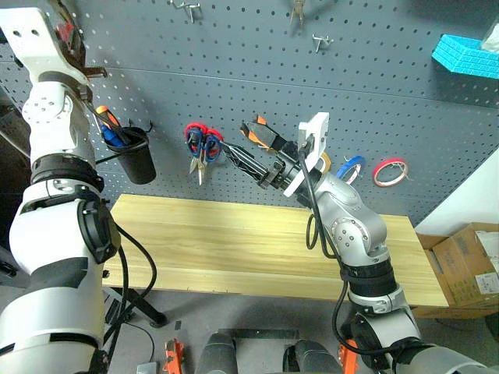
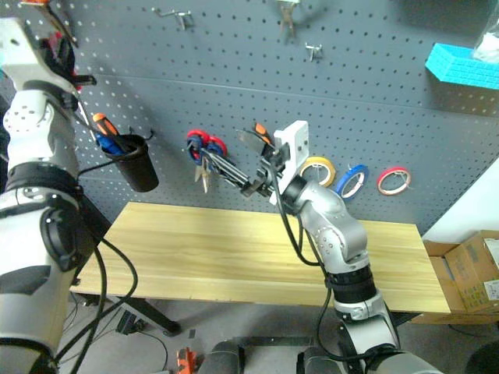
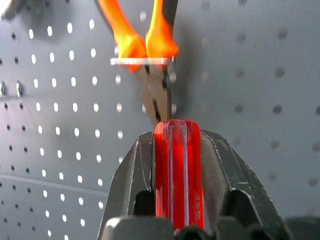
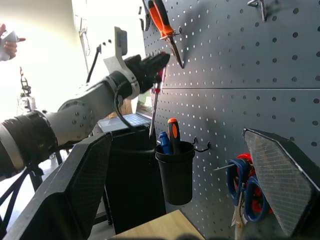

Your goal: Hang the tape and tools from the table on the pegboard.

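My left gripper [image 3: 176, 140] is shut on the small red-handled tool [image 3: 177, 175], held high against the pegboard [image 1: 234, 70]. The orange-handled pliers [image 3: 145, 40] hang nose down from a hook just beyond it. From the right wrist view, the tool's thin shaft [image 4: 154, 110] hangs down from the left gripper [image 4: 152, 62]. My right gripper [image 1: 236, 137] stands open and empty over the table [image 1: 234, 249], just right of the dark-blue-handled scissors [image 1: 210, 144], which hang on the board beside red-handled ones [image 1: 192, 131]. The blue tape [image 1: 351, 167] hangs on the board to the right.
A black cup [image 1: 136, 156] with orange and blue screwdrivers hangs on the board left of the scissors. Yellow [image 2: 318, 170] and red [image 1: 390, 171] tape rolls flank the blue one. A cyan bin [image 1: 466, 54] sits upper right, a cardboard box [image 1: 468, 257] lower right. A person's hand [image 4: 10, 42] shows far off.
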### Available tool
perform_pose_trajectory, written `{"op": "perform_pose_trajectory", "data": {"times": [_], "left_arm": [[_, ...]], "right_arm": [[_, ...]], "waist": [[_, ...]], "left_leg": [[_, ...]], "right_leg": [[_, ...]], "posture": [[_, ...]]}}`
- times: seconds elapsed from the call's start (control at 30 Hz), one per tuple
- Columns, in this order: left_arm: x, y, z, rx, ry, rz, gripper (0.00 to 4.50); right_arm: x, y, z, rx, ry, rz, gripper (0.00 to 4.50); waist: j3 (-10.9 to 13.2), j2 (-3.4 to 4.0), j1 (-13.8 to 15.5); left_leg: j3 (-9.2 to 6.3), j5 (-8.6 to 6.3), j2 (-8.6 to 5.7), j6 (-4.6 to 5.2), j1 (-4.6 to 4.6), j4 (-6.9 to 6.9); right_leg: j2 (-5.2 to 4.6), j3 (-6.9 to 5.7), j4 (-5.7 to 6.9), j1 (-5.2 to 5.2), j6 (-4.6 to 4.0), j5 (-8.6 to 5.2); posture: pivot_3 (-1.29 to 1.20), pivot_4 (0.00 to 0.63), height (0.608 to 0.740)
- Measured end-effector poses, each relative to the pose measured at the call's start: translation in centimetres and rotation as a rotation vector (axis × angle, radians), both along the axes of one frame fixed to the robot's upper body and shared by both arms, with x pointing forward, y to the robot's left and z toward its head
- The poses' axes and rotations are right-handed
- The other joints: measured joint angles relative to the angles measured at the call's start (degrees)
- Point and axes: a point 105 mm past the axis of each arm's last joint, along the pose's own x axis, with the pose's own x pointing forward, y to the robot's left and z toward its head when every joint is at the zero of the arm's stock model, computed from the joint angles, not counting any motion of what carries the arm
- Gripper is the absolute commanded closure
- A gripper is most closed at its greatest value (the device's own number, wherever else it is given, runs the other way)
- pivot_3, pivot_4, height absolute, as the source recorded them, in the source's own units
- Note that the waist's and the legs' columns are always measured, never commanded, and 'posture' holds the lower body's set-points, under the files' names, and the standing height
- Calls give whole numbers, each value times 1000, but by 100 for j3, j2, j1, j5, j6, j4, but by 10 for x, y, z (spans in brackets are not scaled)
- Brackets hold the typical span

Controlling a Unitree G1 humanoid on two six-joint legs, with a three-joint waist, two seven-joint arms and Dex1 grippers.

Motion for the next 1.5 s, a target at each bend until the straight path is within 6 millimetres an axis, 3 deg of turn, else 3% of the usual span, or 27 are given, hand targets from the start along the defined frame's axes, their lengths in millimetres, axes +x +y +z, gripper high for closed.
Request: {"op": "perform_pose_trajectory", "data": {"times": [0.27,0.43,0.6,0.77,0.87,1.03,1.5], "left_arm": [[1,7,-34,-2,63,14,3629],[-3,4,-18,-3,-16,-5,3629],[-7,-5,12,12,-114,-25,3629],[-7,-10,14,24,-141,-35,3629],[-7,-12,6,34,-143,-39,3629],[-1,-16,-29,20,-86,-65,3629],[-1,-20,-39,-5,-94,-79,3629]], "right_arm": [[0,-1,-2,0,5,-4,0],[1,-1,-2,-1,5,-5,0],[1,-1,-2,-4,4,-9,0],[1,-1,-2,-4,4,-10,0],[2,-2,-4,-5,11,-16,0],[3,-7,-11,-8,33,-37,0],[0,-14,-15,-17,48,-62,0]], "waist": [[-1,-2,13],[-2,-3,13],[-2,-3,11],[-2,-3,6],[-2,-2,5],[-2,-1,2],[31,46,-14]], "left_leg": [[0,0,1,0,-1,1],[1,0,1,0,-1,1],[2,0,1,0,2,1],[2,0,2,0,5,1],[4,0,2,1,7,1],[4,1,2,1,7,4],[3,2,3,3,17,3]], "right_leg": [[0,0,0,0,0,0],[0,0,0,0,0,0],[0,2,0,3,0,0],[1,2,2,4,0,0],[1,4,1,7,0,0],[1,4,2,7,-1,0],[2,7,1,17,0,-2]], "posture": [[182,19,740],[181,17,740],[177,19,740],[172,24,740],[170,29,740],[166,45,740],[141,114,740]]}}
